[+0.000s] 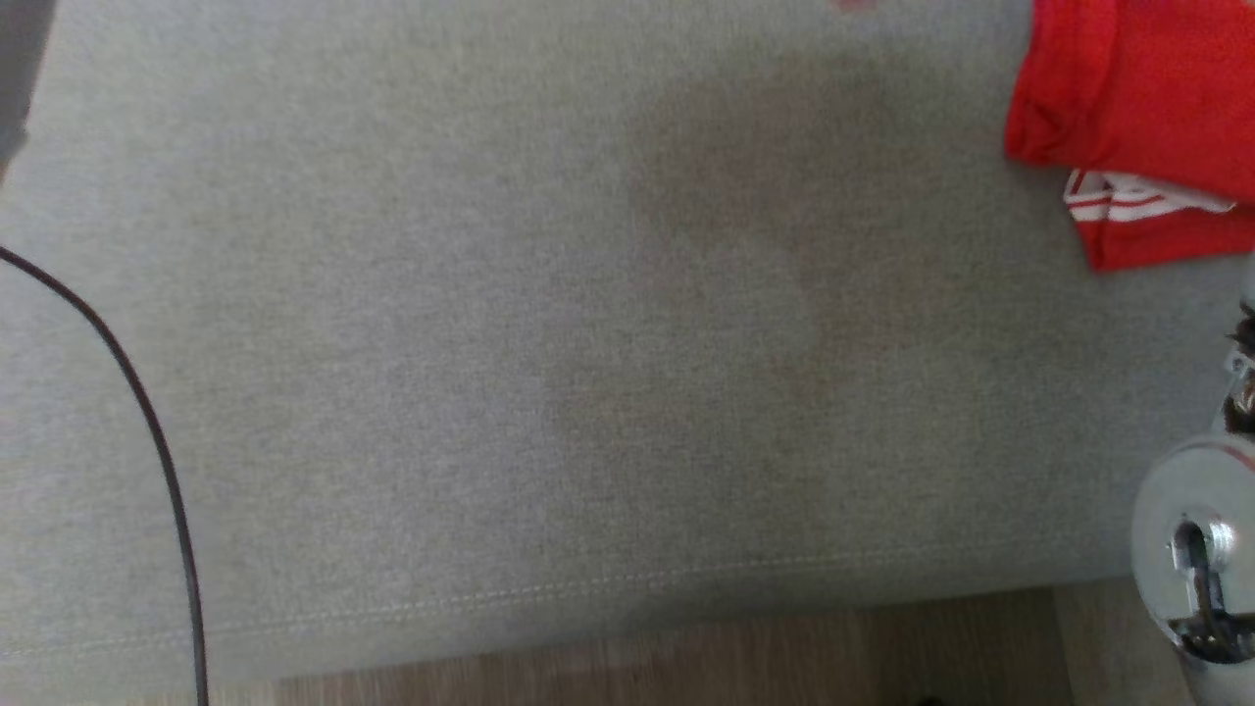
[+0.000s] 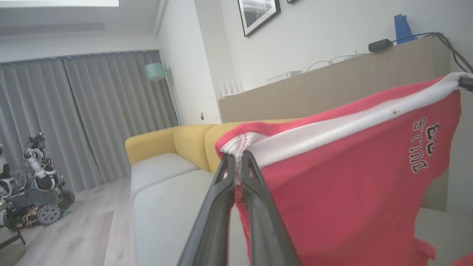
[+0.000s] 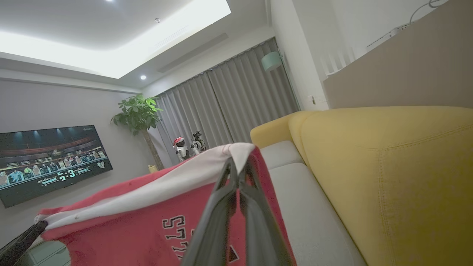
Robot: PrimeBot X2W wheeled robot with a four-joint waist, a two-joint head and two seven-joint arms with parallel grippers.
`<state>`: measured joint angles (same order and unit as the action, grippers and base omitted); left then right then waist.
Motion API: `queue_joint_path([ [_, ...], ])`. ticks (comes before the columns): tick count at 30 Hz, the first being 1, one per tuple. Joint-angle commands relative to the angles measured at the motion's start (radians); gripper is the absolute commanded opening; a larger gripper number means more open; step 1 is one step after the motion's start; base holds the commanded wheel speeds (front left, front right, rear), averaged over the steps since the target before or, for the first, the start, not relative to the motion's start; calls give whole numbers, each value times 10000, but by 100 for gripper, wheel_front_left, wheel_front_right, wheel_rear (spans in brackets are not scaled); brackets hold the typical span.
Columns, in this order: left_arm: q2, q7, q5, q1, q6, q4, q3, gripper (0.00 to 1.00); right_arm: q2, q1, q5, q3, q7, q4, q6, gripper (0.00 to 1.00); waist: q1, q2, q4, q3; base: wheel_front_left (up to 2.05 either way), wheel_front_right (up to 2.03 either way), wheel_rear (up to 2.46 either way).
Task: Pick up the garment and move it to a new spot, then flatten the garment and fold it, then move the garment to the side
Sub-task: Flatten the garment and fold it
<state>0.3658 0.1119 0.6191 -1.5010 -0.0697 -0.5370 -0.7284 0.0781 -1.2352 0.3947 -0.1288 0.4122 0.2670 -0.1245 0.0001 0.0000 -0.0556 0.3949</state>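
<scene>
The garment [image 2: 351, 177] is a red jersey with a white-trimmed edge and black-and-white lettering. It hangs stretched in the air between my two grippers. My left gripper [image 2: 238, 155] is shut on one end of the white trim, and the tip of my right gripper [image 2: 466, 83] pinches the far end. In the right wrist view my right gripper [image 3: 236, 166] is shut on its corner of the garment [image 3: 147, 221], with the left gripper's tip [image 3: 22, 240] at the other end. The head view has another red garment [image 1: 1147, 108] at the top right, on the grey seat.
A grey sofa seat [image 1: 549, 324] lies below, with a yellow backrest [image 3: 388, 166] behind it. A black cable [image 1: 157, 431] crosses the seat's left side. Wooden floor [image 1: 686, 657] runs along the front edge. Another robot [image 2: 37, 184] stands by the grey curtains. A wooden counter [image 2: 332, 85] is behind the sofa.
</scene>
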Motion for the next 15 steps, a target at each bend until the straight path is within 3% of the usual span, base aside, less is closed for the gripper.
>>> queue_joint_path([
  [1, 331, 413, -158, -627, 67, 1, 405, 0, -197, -294, 188, 251, -164, -331, -62, 0, -1, 0, -52, 418, 0, 0, 0],
  [5, 263, 1318, -513, -222, -160, -95, 217, 0, 1, 387, 482, 925, -361, -721, -62, 0, -1, 0, 62, 347, 0, 0, 0],
  [8, 527, 1444, -618, 1194, -322, 574, -178, 0, 312, 1803, 848, 1269, -109, -1432, -62, 0, -1, 0, 160, 73, 0, 0, 0],
  [15, 1341, 1486, 246, 6675, -68, 2672, -1024, 0, 629, 7735, 1463, 1046, 1537, -3755, -62, 0, -1, 0, 456, -884, 0, 0, 0],
])
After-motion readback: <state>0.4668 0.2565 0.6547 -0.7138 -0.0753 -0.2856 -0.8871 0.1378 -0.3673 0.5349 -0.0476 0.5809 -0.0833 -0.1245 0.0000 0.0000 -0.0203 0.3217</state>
